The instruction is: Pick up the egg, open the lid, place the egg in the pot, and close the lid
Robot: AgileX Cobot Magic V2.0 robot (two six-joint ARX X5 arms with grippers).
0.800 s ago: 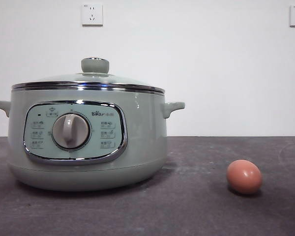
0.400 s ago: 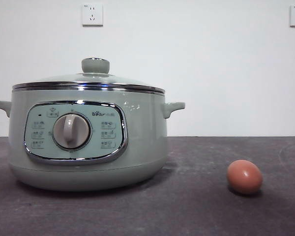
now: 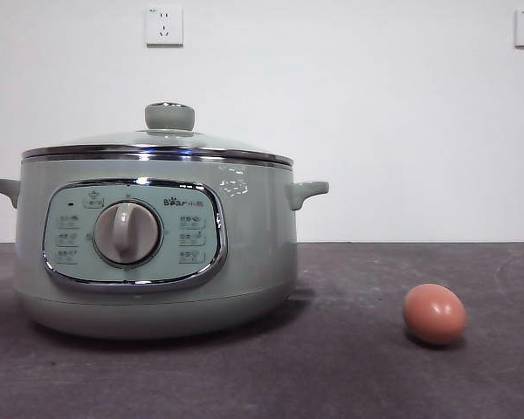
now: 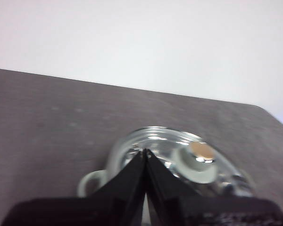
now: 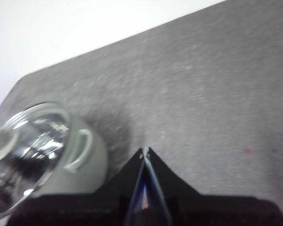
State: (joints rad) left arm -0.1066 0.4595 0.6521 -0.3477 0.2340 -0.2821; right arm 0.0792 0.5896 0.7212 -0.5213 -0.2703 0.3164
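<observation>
The pale green pot (image 3: 157,253) stands on the dark table at the left in the front view, with its glass lid (image 3: 157,144) and green knob (image 3: 168,116) on it. The reddish-brown egg (image 3: 434,313) lies on the table to the right of the pot. My left gripper (image 4: 145,151) is shut and empty, high above the lid (image 4: 179,160). My right gripper (image 5: 145,150) is shut and empty, above the table beside the pot's handle (image 5: 80,149). A bit of the egg shows between the fingers in the right wrist view. Neither arm shows in the front view.
A white wall with two sockets (image 3: 163,25) stands behind the dark table (image 3: 375,375). The table's far edge shows in both wrist views.
</observation>
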